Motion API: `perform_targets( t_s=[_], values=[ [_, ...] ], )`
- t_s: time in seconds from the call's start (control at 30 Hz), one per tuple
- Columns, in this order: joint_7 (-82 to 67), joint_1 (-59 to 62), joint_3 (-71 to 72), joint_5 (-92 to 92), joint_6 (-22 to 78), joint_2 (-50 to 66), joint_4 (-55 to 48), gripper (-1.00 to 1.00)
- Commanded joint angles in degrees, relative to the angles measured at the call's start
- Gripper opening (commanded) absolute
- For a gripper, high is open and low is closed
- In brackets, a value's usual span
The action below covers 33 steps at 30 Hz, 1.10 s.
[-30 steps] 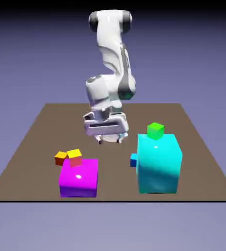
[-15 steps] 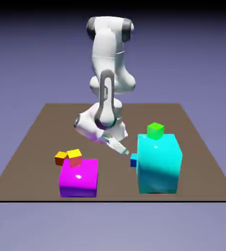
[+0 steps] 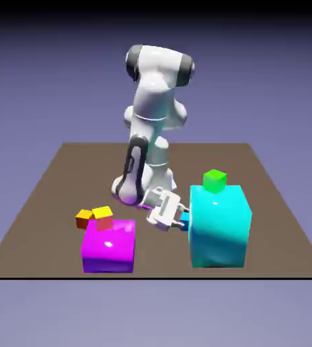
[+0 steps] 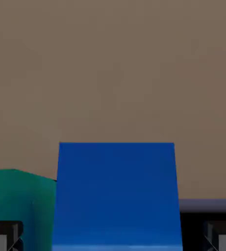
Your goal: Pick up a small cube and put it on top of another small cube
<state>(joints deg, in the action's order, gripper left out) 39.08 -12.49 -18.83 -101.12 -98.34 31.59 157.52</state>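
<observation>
The small cube (image 4: 115, 196), solid blue, fills the lower middle of the hand view and rests on the brown table. My gripper (image 4: 113, 236) straddles it, one grey fingertip (image 4: 3, 235) on each side with a gap to the cube's faces, so it is open. In the exterior view the gripper (image 3: 179, 218) is low at the cyan block's (image 3: 219, 227) left side and hides only part of the blue cube (image 3: 185, 223). A small green cube (image 3: 214, 180) sits on top of the cyan block.
The cyan block's face (image 4: 16, 206) shows teal right beside the blue cube in the hand view. A magenta block (image 3: 109, 245) stands at the exterior view's left, with a small orange cube (image 3: 84, 218) and a yellow-and-red cube (image 3: 103, 217) at its far edge.
The arm swung toward the exterior view's right and dropped the hand to the blue cube beside the cyan block. The jaws are still wide open around the cube.
</observation>
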Motion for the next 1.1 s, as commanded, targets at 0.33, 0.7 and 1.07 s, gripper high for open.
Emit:
perform_targets(
  t_s=[0.33, 0.7, 1.07],
  values=[
    [12.4, 7.6, -10.9, 19.3, 3.3, -14.0, -7.2, -1.0],
    [28.2, 6.8, -31.3, 25.7, 9.7, -16.3, -17.3, -1.0],
    [31.2, 2.3, -37.8, 18.1, 10.2, -10.1, -17.6, -1.0]
  ],
)
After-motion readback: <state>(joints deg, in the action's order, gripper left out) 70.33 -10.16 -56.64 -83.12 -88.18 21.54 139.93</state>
